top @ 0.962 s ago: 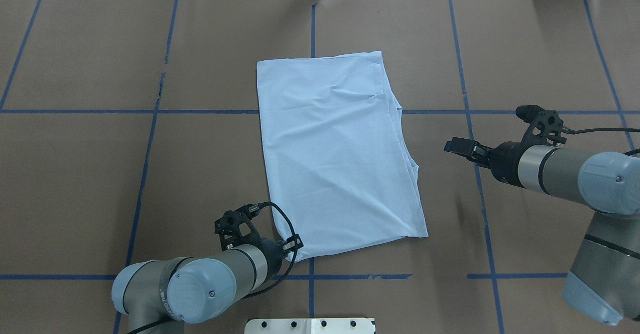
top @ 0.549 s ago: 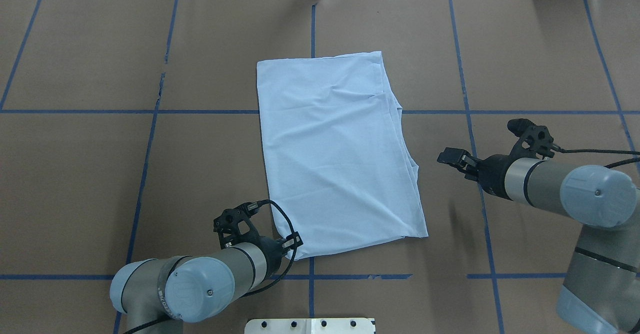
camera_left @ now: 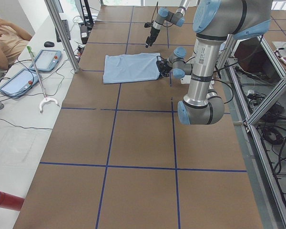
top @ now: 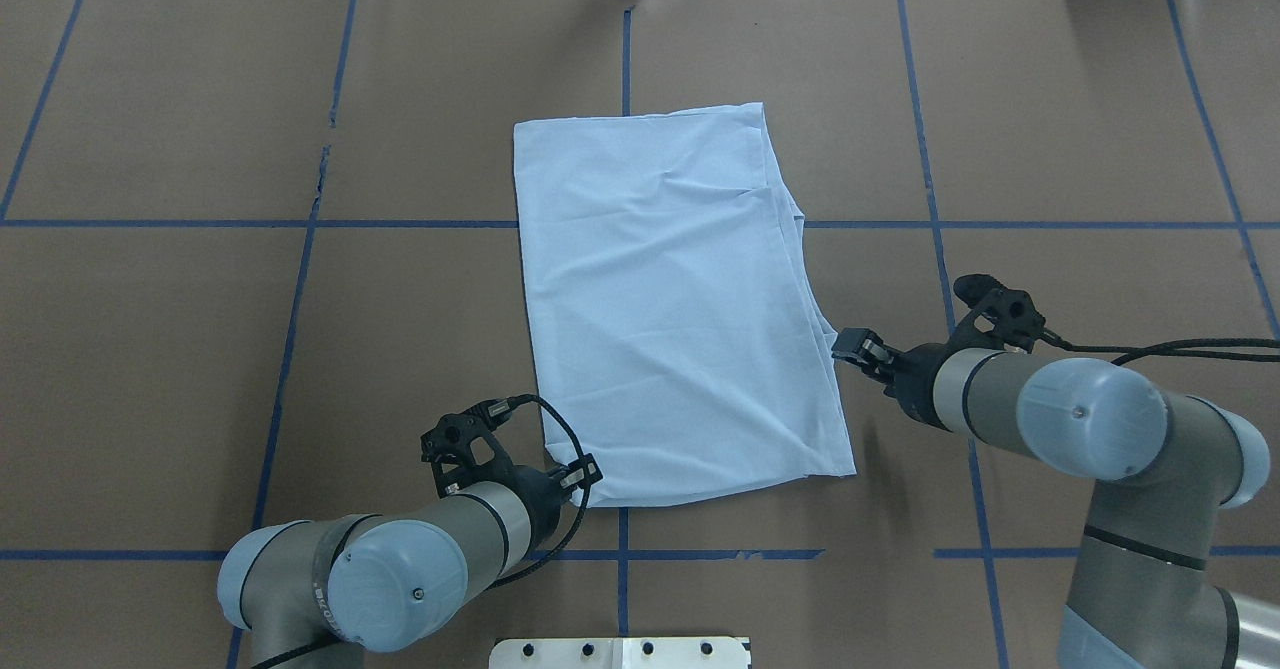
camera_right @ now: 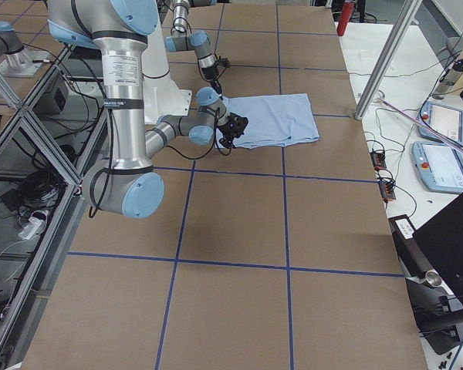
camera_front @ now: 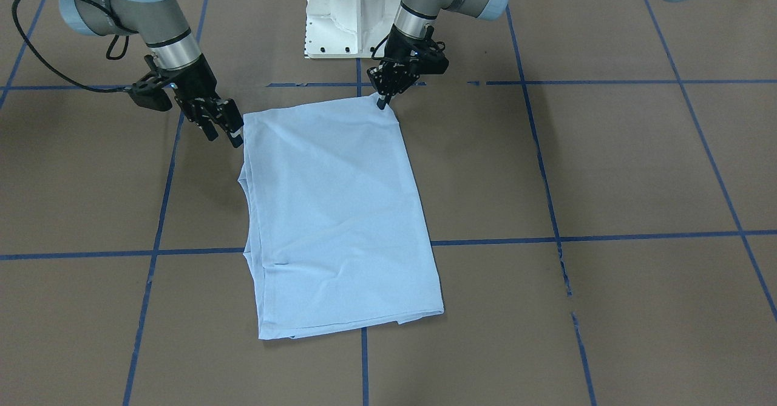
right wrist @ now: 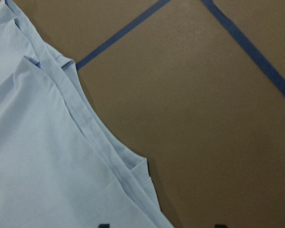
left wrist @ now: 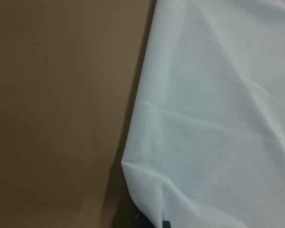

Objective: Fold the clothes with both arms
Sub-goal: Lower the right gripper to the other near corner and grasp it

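Grips corner of pale light-blue fabric T-shirt (top: 680, 299) in closed left jaws; holds right jaws open, hem just ahead, likely for joint lift.

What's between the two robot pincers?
The near end of the pale blue T-shirt lies between the left pincer and right pincer, clearest in the overhead view.

Brings the right gripper (top: 858, 346) in from well apart to just beside the right edge of the T-shirt (top: 670, 299); shifts the left gripper (top: 588, 477) a touch, pulling the near corner slightly inward.
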Motion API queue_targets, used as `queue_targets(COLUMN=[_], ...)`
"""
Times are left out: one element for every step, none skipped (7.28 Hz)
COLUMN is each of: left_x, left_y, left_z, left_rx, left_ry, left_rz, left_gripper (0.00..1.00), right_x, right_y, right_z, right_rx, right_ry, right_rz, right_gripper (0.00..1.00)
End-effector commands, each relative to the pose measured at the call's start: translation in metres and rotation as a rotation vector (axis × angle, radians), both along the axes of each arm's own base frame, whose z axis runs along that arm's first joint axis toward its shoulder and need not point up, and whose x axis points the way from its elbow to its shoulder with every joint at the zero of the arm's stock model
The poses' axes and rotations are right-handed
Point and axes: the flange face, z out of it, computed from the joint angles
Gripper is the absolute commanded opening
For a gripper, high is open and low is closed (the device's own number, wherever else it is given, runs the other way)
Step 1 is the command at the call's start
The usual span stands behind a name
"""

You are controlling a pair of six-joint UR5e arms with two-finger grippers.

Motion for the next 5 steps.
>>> queue_targets(left_x=[-0.001, -0.003, -0.004, -0.005, -0.005], left_y=[-0.002, -0.003, -0.002, -0.002, -0.002], left_z=[-0.006, -0.007, -0.008, -0.011, -0.011], left_rx=[0.017, 0.019, 0.024, 0.026, 0.026], left_ry=[0.006, 0.010, 0.011, 0.017, 0.017], left_rz=[-0.027, -0.029, -0.036, -0.037, -0.037], left_gripper=[0.00, 0.00, 0.00, 0.00, 0.00], right_x=[-0.035, -0.042, -0.057, -0.067, -0.073], right_y=[0.025, 0.035, 0.049, 0.058, 0.065], right_z=[-0.034, -0.035, -0.037, -0.040, -0.039], right_rx=[-0.078, -0.109, -0.129, -0.126, -0.131], right_ry=[0.027, 0.039, 0.067, 0.096, 0.114], right_rz=[-0.022, -0.025, -0.031, -0.039, -0.055], right_gripper=[0.79, 0.79, 0.79, 0.79, 0.78])
